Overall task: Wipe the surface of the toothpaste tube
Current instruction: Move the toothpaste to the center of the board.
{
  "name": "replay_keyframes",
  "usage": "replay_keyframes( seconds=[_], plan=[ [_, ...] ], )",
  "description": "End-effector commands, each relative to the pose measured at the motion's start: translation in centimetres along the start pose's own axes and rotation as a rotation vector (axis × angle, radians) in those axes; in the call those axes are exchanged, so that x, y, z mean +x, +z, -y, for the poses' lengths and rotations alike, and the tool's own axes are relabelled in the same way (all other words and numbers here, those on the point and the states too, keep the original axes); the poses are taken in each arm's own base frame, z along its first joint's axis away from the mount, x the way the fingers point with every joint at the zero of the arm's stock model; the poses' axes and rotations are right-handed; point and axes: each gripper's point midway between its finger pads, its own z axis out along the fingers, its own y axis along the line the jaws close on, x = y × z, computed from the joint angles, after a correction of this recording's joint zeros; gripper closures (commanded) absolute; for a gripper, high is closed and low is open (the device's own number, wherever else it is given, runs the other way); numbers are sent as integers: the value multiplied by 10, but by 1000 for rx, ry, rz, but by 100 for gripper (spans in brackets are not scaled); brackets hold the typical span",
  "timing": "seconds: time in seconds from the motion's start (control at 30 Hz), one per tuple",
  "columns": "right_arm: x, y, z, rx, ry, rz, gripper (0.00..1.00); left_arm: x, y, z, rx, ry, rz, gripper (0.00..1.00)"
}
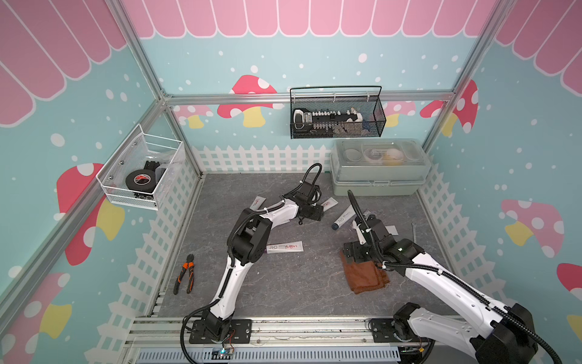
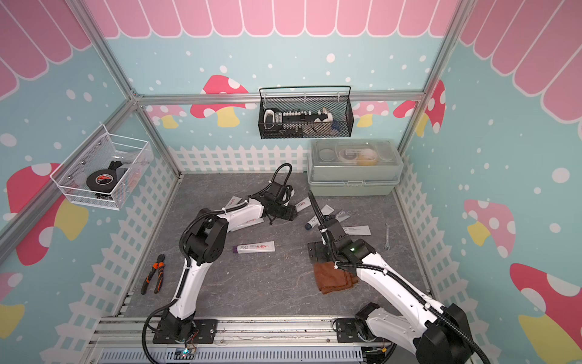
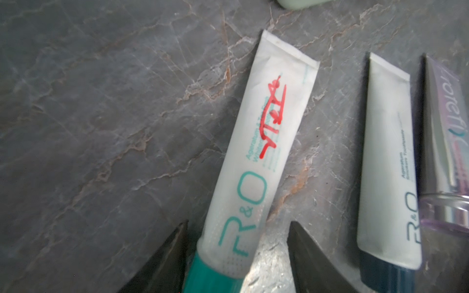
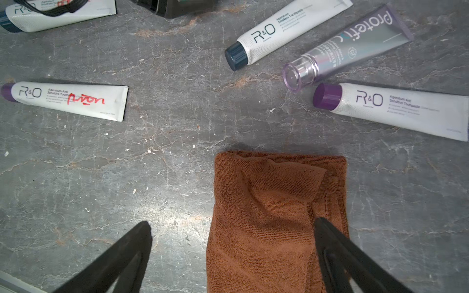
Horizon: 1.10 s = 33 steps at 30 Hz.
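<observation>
At lower centre, left jaws, apart, straddle the teal-capped R&O toothpaste tube (light, squashy, probably slick; best gripped near its cap); right jaws gape over brown cloth.

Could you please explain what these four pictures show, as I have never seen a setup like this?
Two white robot arms stand at a grey stone-patterned table. Both top views look down on the whole booth; the other two pictures come from cameras on each arm's wrist. Several toothpaste tubes, a brown cloth and orange-handled pliers lie on the table. The left gripper is open, its jaws either side of a teal-capped R&O tube marked with red scribble. The right gripper is open over the cloth. Nothing is held yet.
</observation>
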Motion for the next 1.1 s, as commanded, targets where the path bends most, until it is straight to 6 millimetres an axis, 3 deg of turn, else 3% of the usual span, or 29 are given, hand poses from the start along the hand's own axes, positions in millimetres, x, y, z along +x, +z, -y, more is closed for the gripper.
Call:
replay_keyframes(
  seconds=[0.0,0.17,0.27,0.6,0.83,1.07],
  plan=[
    [3,0,2,7,-8,4,2,12,9,-3,-26,5,-47,45],
    [4,0,3,7,-7,8,2,15,9,-2,-23,4,-54,68],
    [4,1,3,7,-5,5,2,18,6,-1,-11,2,-58,74],
    [4,1,3,13,20,-7,2,27,-36,22,66,-14,12,74],
    [-6,3,4,30,35,-18,2,55,-65,39,48,9,22,74],
    [-11,3,5,30,33,-16,2,103,-82,54,21,32,8,74]
  ],
)
